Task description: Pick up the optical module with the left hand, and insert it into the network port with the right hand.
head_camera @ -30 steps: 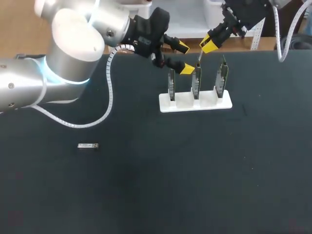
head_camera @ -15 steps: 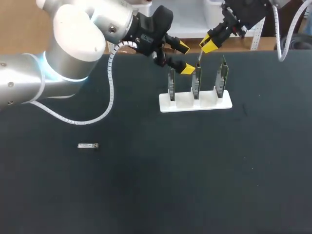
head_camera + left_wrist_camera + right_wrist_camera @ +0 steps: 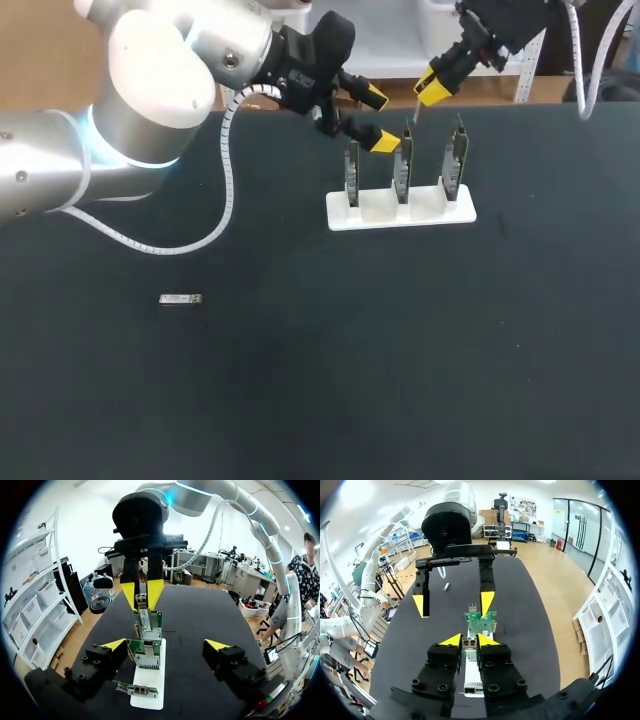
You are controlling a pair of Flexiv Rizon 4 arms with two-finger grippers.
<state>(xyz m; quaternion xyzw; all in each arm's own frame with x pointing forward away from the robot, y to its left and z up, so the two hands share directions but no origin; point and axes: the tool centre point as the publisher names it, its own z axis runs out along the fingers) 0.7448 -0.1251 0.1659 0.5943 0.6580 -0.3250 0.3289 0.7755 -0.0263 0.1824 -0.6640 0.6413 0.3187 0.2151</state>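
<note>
Black table bears white stand and optical module.

Probable module well left of stand

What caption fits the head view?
Open left gripper and right gripper, gripping a small silver module, near a white stand of three green circuit boards.

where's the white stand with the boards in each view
Head view: white stand right of centre, upper half.
Left wrist view: ahead of the left tool, between its open fingers.
Right wrist view: under the right tool, showing between its fingers.
Shared landmark: the three green boards standing in it.
</note>
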